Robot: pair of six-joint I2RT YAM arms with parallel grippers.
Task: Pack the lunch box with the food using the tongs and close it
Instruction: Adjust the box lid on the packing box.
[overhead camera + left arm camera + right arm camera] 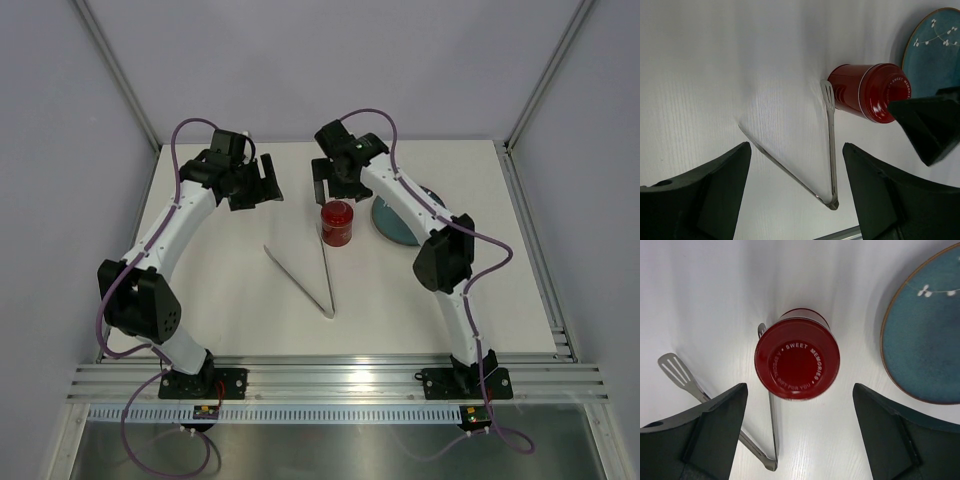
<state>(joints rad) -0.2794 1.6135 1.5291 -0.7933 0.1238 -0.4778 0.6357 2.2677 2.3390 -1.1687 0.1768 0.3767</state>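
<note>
The red lunch box [338,222] stands upright on the white table with its round lid [797,360] on; the lid reads "SWEET MEMORIES". The silver tongs [318,285] lie flat in an open V, and one slotted tip [828,96] rests against the box's base. My right gripper [335,190] hovers open just above and behind the box, nothing between its fingers [715,430]. My left gripper [258,190] hangs open to the left of the box, above bare table, with the tongs' joint [832,202] seen between its fingers. No food shows in any view.
A blue-grey round plate [398,222] lies right of the lunch box, partly under my right arm; its visible face [925,335] is bare. Grey walls close the table at the back and sides. A metal rail [330,380] runs along the near edge.
</note>
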